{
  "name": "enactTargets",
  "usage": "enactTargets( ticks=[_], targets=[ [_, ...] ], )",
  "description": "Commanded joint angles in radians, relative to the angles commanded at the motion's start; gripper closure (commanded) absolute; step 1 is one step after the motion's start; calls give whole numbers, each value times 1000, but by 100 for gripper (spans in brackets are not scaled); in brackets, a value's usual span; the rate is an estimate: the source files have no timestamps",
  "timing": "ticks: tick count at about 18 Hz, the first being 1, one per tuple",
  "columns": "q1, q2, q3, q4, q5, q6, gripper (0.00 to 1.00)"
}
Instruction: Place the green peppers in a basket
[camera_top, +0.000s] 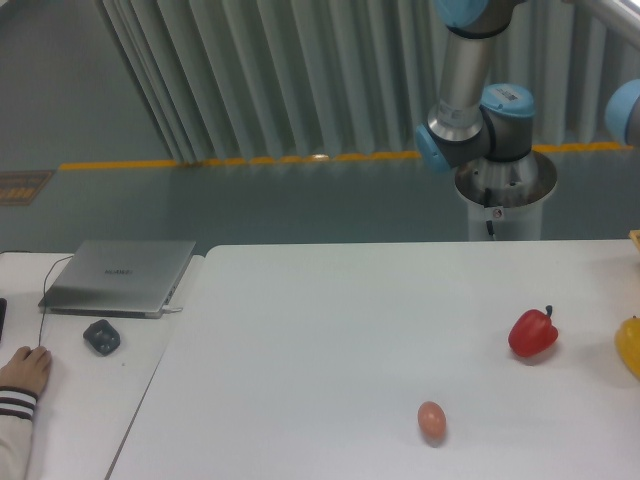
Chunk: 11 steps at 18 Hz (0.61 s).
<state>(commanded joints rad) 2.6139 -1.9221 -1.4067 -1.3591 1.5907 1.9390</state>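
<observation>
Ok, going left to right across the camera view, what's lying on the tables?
A person's hand → mouse → laptop → egg → red pepper → a yellow thing cut off at the right edge. No green pepper or basket shows.

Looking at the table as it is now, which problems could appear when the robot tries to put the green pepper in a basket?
1. No green pepper and no basket are visible, so the target may lie outside the view.
2. The red pepper and a yellow object cut by the right edge could be picked by mistake.
3. The egg lies loose on the table and may roll if bumped.
</observation>
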Motion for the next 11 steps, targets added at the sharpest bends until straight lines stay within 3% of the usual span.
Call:
enactTargets(
  ticks=[11],
  targets=[
    [-2,-11,-5,6,-11,3,0]
  ],
)
